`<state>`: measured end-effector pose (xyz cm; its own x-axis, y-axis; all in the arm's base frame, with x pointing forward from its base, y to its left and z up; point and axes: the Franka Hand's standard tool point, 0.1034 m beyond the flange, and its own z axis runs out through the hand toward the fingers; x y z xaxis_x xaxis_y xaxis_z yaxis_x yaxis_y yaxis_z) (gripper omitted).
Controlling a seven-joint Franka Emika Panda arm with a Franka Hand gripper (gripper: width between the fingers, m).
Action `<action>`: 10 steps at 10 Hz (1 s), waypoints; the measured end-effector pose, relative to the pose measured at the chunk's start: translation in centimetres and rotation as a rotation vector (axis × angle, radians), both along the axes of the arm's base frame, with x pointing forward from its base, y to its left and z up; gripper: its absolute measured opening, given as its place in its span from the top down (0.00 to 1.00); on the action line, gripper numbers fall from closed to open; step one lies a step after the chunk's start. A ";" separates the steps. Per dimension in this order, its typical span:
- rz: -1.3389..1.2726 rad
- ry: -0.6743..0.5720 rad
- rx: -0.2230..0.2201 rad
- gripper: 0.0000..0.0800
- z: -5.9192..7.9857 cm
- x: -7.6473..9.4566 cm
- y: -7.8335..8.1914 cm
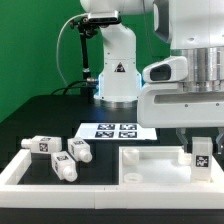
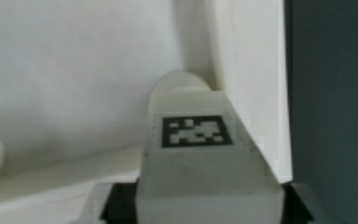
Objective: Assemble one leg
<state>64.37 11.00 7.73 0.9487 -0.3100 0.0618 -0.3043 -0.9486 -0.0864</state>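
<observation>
My gripper [image 1: 201, 152] is shut on a white leg [image 1: 201, 155] with a black-and-white tag and holds it upright over the near right corner of the white square tray-like piece [image 1: 150, 163]. In the wrist view the leg [image 2: 197, 150] fills the space between my black fingers [image 2: 123, 203], its narrow end pointing down at the tray's inner corner [image 2: 87, 90]. Three more legs lie at the exterior view's left: one [image 1: 41, 145], a second [image 1: 79, 151] and a third [image 1: 63, 167].
The marker board [image 1: 117, 130] lies on the black table behind the tray. A white raised frame [image 1: 20, 170] borders the table's front and left. The robot base [image 1: 116, 75] stands at the back, before a green wall.
</observation>
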 end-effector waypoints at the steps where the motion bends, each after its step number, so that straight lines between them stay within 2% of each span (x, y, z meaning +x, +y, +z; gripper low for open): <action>1: -0.177 0.009 0.008 0.64 0.0 0.0 -0.1; 2: -0.320 0.016 0.012 0.64 0.0 -0.1 -0.1; 3: -0.558 0.031 0.035 0.64 -0.1 -0.1 -0.2; 5: -0.917 0.075 0.112 0.64 -0.2 -0.2 -0.5; 6: -1.021 0.084 0.122 0.64 -0.2 -0.3 -0.3; 7: -1.036 0.086 0.123 0.64 -0.2 -0.3 -0.3; 8: -1.038 0.086 0.122 0.55 -0.3 -0.3 -0.3; 9: -0.944 0.083 0.108 0.55 -0.2 -0.4 -0.3; 10: -0.752 0.089 0.077 0.34 0.0 -0.4 -0.1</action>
